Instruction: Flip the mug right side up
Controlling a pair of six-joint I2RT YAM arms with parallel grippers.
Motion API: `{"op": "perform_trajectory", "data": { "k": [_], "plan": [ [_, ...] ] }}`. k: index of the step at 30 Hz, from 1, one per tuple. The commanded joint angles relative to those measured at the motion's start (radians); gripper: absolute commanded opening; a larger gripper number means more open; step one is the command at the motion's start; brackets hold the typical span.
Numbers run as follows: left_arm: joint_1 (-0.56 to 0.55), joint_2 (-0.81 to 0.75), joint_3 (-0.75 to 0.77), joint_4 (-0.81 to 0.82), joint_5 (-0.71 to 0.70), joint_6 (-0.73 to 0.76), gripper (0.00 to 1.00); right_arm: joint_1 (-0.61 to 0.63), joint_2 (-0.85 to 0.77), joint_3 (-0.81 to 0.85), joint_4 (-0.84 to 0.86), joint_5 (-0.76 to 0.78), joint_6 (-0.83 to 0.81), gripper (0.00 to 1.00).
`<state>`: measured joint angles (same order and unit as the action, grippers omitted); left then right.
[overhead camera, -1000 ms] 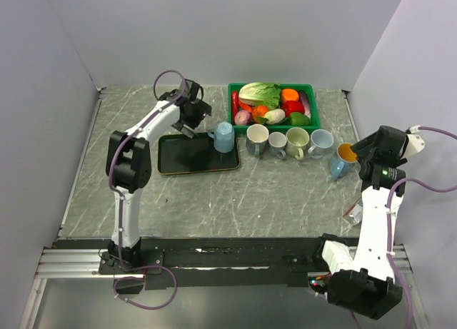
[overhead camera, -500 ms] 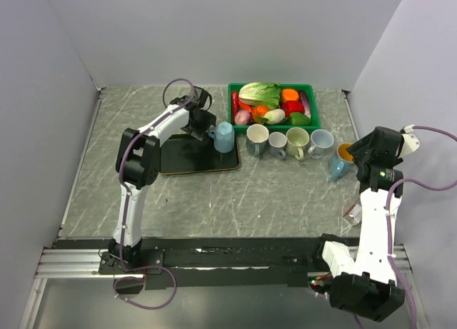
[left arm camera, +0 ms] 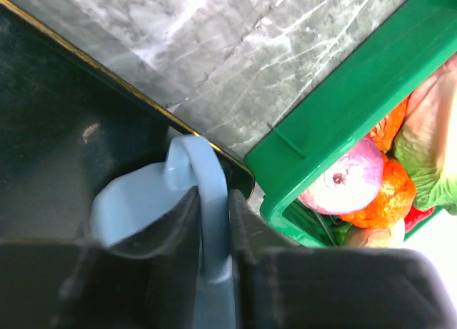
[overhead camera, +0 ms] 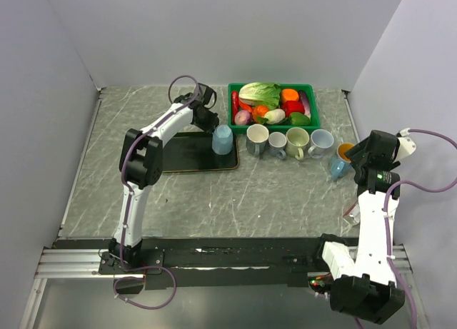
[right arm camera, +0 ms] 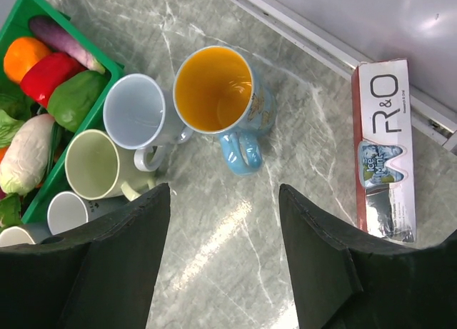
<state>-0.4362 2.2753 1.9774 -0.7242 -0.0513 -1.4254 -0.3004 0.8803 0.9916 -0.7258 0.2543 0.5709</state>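
A light blue mug [overhead camera: 223,138] stands mouth down on the right end of a black tray [overhead camera: 182,156]. My left gripper [overhead camera: 208,119] reaches in from the mug's far left side. In the left wrist view the left gripper [left arm camera: 213,225] is shut on the mug's handle [left arm camera: 203,179], the dark fingers [left arm camera: 161,236] pressed on either side of it. Part of the mug's body [left arm camera: 125,208] shows to the left of the handle. My right gripper [overhead camera: 362,161] hovers at the right of the table, and in its wrist view the right gripper [right arm camera: 223,193] is open over bare tabletop.
A green basket [overhead camera: 312,105] of vegetables sits just behind the mug. Several upright mugs [overhead camera: 277,141] line up right of the tray, ending with a blue mug with an orange inside [right arm camera: 214,90]. A red and white box [right arm camera: 384,150] lies by the right wall.
My left gripper has moved right to the mug and closed on its handle. The right arm has shifted slightly, its jaws still apart.
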Motion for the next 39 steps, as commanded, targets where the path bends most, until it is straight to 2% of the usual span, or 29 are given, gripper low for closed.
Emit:
{"op": "perform_trajectory", "data": {
  "k": [1,3,4,10,14,18,20,22,25,29,34,39],
  "plan": [
    [-0.007,0.004,0.017,0.035,0.016,0.028,0.13,0.007,-0.02,-0.01,0.029,0.023,-0.009,0.69],
    [-0.007,0.003,0.011,0.035,0.021,0.037,0.02,0.007,-0.018,-0.011,0.028,0.023,-0.008,0.69],
    [-0.006,0.001,0.008,0.037,0.025,0.04,0.01,0.007,-0.018,-0.01,0.029,0.019,-0.009,0.69],
    [-0.006,-0.045,-0.06,0.097,0.073,0.095,0.01,0.007,-0.014,0.015,0.031,-0.027,-0.025,0.69],
    [-0.006,-0.123,-0.138,0.192,0.16,0.195,0.01,0.007,0.006,0.051,0.051,-0.16,-0.068,0.7],
    [-0.006,-0.175,-0.196,0.236,0.321,0.348,0.01,0.009,0.068,0.102,0.072,-0.45,-0.117,0.7],
    [-0.006,-0.227,-0.232,0.285,0.373,0.4,0.01,0.017,0.092,0.114,0.081,-0.544,-0.123,0.71],
    [-0.007,-0.279,-0.302,0.325,0.401,0.456,0.01,0.043,0.129,0.113,0.104,-0.671,-0.146,0.72],
    [-0.007,-0.384,-0.383,0.394,0.456,0.54,0.01,0.116,0.164,0.104,0.126,-0.76,-0.189,0.72],
    [-0.009,-0.488,-0.413,0.437,0.554,0.663,0.01,0.259,0.172,0.088,0.186,-0.785,-0.21,0.74],
    [-0.012,-0.556,-0.44,0.45,0.623,0.772,0.01,0.374,0.183,0.074,0.296,-0.862,-0.143,0.76],
    [-0.021,-0.649,-0.537,0.58,0.816,0.821,0.01,0.481,0.215,0.093,0.415,-0.947,-0.082,0.76]
  ]
}}
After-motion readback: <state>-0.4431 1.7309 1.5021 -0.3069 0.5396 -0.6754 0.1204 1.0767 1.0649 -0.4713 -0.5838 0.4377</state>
